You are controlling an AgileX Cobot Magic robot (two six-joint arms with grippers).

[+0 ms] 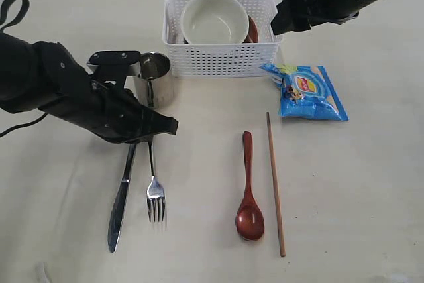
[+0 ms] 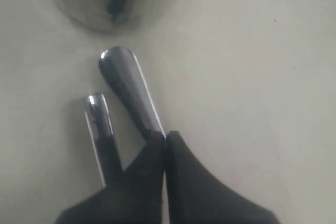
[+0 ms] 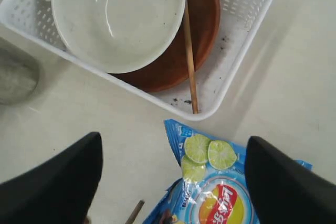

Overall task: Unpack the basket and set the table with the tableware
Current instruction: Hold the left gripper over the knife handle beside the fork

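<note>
The white basket (image 1: 222, 61) is seen on the table (image 1: 358, 197) at the middle of its far edge, as the exterior view shows it; a cream bowl (image 1: 213, 21) is held inside it, resting on a brown plate (image 1: 252, 30), and a leaning chopstick (image 3: 189, 51) is propped across the plate with its foot at the basket wall; a steel cup (image 1: 156, 77) is stood upright just beside the basket's left end. Toward the near edge a knife (image 1: 119, 210) and a fork (image 1: 156, 197) are laid side by side left of centre, apart from each other, handles pointing to the cup; a wooden spoon (image 1: 249, 190) and the other chopstick (image 1: 275, 183) are laid parallel near the middle. A blue chip bag (image 1: 305, 91) is found by the basket's near right corner. The left gripper (image 2: 165, 137) is clenched, nothing being seen between its fingers, and is held low over the two steel handles. The right gripper (image 3: 173, 145) is spread wide and empty, held above the bag and the basket's corner.
</note>
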